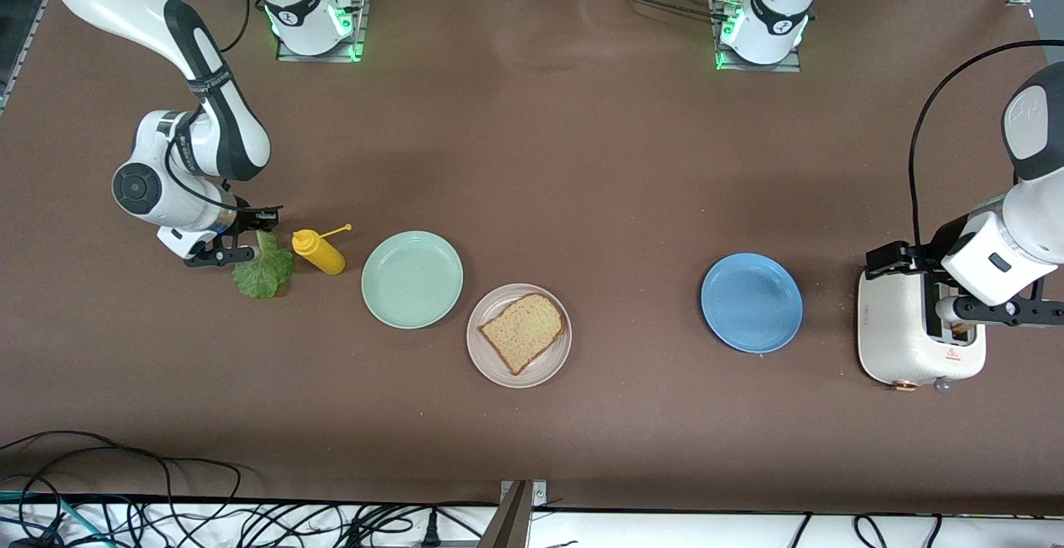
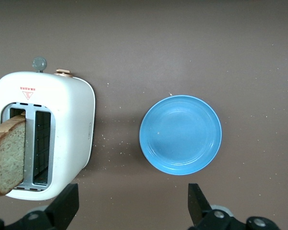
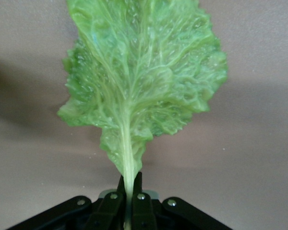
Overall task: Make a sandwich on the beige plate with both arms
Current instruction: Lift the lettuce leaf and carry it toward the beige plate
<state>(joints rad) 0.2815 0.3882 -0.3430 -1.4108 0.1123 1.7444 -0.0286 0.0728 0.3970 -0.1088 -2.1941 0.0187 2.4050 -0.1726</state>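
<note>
One bread slice (image 1: pixel 523 331) lies on the beige plate (image 1: pixel 490 357), toward the left arm's end from the right gripper (image 1: pixel 246 242), which pinches the lettuce leaf (image 3: pixel 141 81) by its stem; the left gripper (image 2: pixel 129 211) hangs spread above the toaster (image 2: pixel 67 129)

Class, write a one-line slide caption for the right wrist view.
Right gripper shut on the stem of a crinkly green lettuce leaf above the brown table.
</note>
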